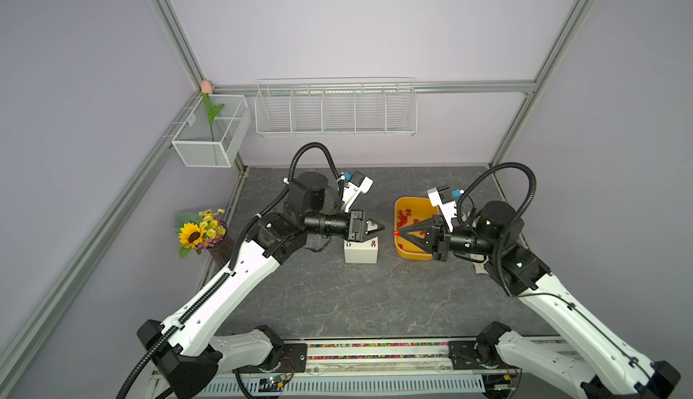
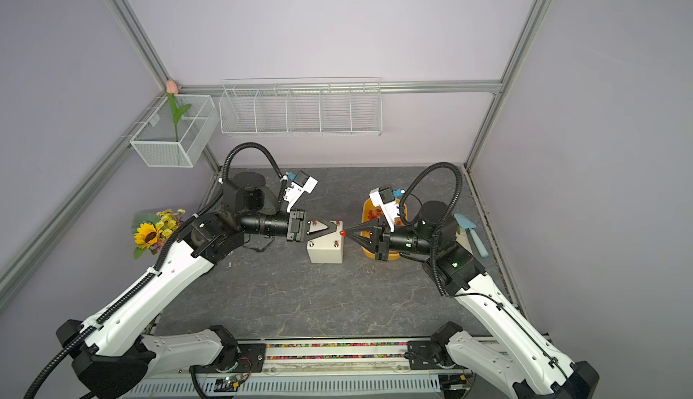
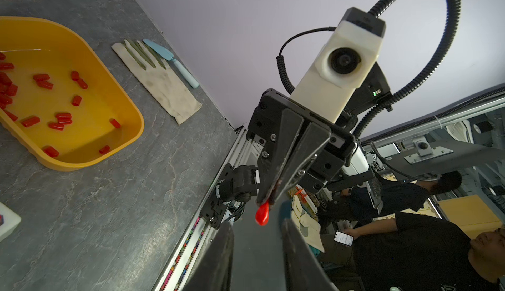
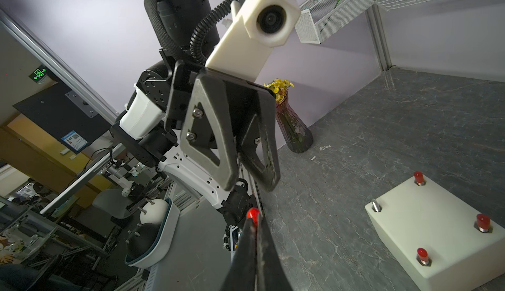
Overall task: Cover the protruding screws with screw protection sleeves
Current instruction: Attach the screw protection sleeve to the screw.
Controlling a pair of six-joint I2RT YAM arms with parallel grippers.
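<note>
On the white box (image 4: 437, 237), three screws (image 4: 483, 229) carry red sleeves (image 4: 418, 177); the fourth screw (image 4: 376, 205) stands bare and upright.

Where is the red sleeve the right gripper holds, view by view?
In a top view: red sleeve mid-picture, right of the white box.
In a top view: mid-picture, beside the box.
Left wrist: it pokes from the facing right gripper.
Right wrist: it sits pinched at the gripper's tip.
Shared landmark: the white box.
</note>
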